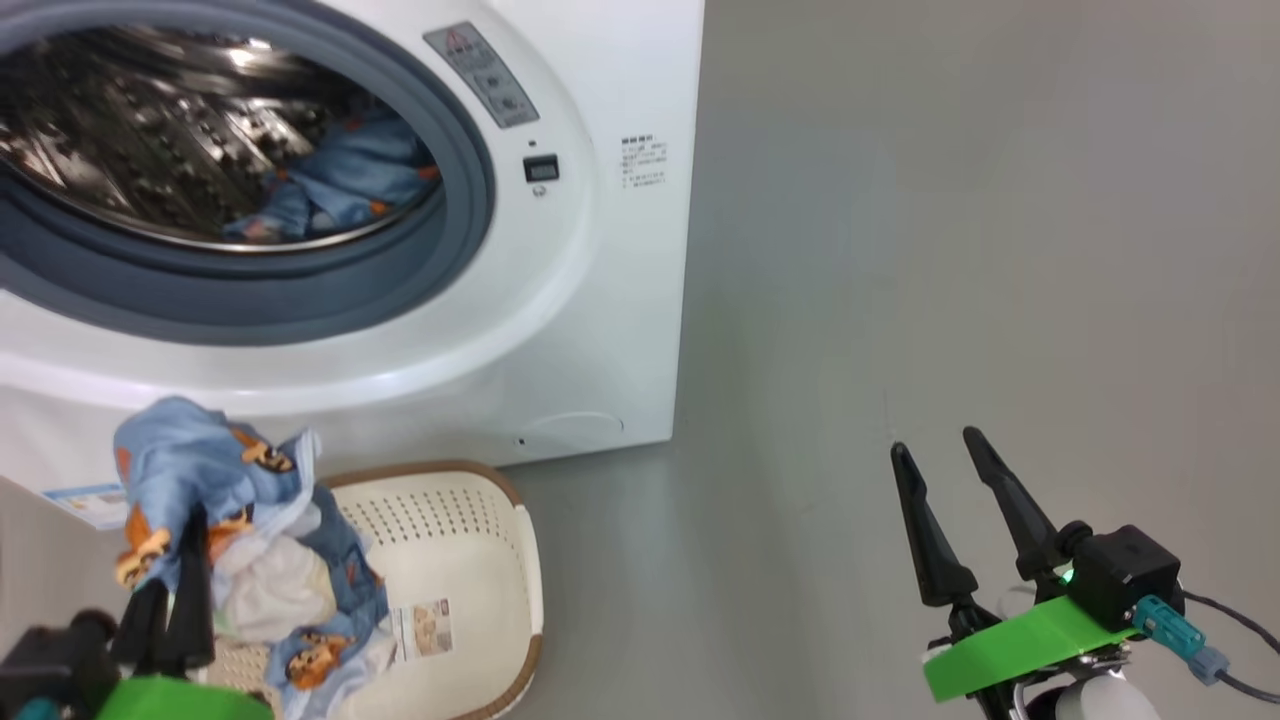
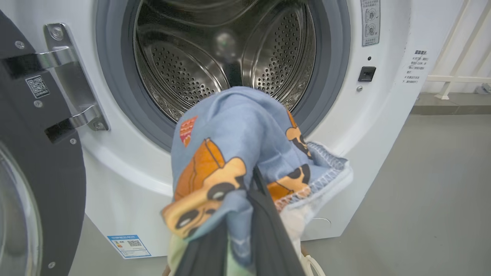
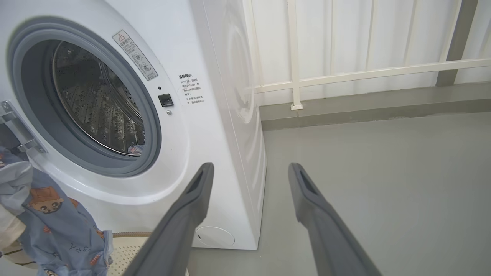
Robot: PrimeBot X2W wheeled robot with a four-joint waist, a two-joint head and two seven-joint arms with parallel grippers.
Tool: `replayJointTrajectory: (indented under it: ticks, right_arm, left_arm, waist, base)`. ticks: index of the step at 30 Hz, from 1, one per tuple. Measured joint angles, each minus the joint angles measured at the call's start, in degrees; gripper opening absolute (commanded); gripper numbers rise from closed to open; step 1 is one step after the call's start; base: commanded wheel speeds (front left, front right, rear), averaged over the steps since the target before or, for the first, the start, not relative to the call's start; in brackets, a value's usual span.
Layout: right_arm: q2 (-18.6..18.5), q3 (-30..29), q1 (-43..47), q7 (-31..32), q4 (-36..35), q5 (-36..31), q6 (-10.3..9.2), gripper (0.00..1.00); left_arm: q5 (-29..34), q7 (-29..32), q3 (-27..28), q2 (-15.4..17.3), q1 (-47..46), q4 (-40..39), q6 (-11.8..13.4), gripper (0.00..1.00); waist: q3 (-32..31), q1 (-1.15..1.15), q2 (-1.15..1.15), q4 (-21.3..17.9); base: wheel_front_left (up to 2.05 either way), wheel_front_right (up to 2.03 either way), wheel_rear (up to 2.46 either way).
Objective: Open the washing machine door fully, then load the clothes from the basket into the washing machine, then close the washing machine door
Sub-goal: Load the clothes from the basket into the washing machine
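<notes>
The washing machine (image 1: 600, 300) stands open, and the black rim of its door (image 2: 42, 184) is swung out at the left of the left wrist view. One light blue garment (image 1: 350, 180) lies in the steel drum (image 2: 215, 57). My left gripper (image 1: 178, 560) is shut on a bunch of light blue clothes (image 1: 200, 470) printed with orange figures. The bunch hangs above the cream basket (image 1: 470, 560), its lower end trailing inside. In the left wrist view the clothes (image 2: 230, 145) drape over my fingers (image 2: 268, 230) before the drum mouth. My right gripper (image 1: 945, 450) is open over bare floor, right of the machine.
Grey floor (image 1: 950, 250) stretches to the right of the machine. A white railing (image 3: 345, 73) and a low kerb run along the back wall. The open door stands close to the left of the left arm. The basket sits on the floor against the machine's front.
</notes>
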Motion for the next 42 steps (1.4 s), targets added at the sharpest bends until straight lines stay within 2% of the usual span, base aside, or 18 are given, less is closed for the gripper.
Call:
replayJointTrajectory:
  ticks: [7,15,21,36,42]
  right_arm:
    - [0.0,-0.1,1.3,0.0,0.4,-0.8,0.0,1.0]
    - [0.0,-0.3,3.5,0.0,1.0,-2.0,0.0,1.0]
    - [0.0,-0.8,4.5,0.0,1.3,-2.1,0.0,1.0]
    - [0.1,-0.8,5.0,0.0,1.3,-2.1,0.0,1.0]
    - [0.1,-0.4,4.9,0.0,0.8,-1.8,0.0,1.0]
  left_arm:
    - [3.0,0.0,2.7,-2.3,5.5,-3.6,-0.1,0.0]
    - [3.8,0.0,6.6,-5.8,10.3,-5.4,-0.6,0.0]
    - [4.8,0.0,8.0,-6.4,10.8,-5.5,-1.2,0.0]
    - [5.9,0.0,9.4,-8.4,11.4,-5.1,-3.5,0.0]
    - [6.1,0.0,9.4,-8.4,6.9,-4.0,-4.9,0.0]
  waist:
    - [-3.8,0.0,0.0,0.2]
    - [-7.4,0.0,0.0,0.1]
    - [-8.9,0.0,0.0,0.1]
    - [-7.5,0.0,0.0,-0.2]
    - [-5.5,0.0,0.0,-0.5]
  base:
    - [0.0,0.0,0.0]
    - [0.0,0.0,0.0]
    - [0.0,0.0,0.0]
    - [0.0,0.0,0.0]
    - [0.0,0.0,0.0]
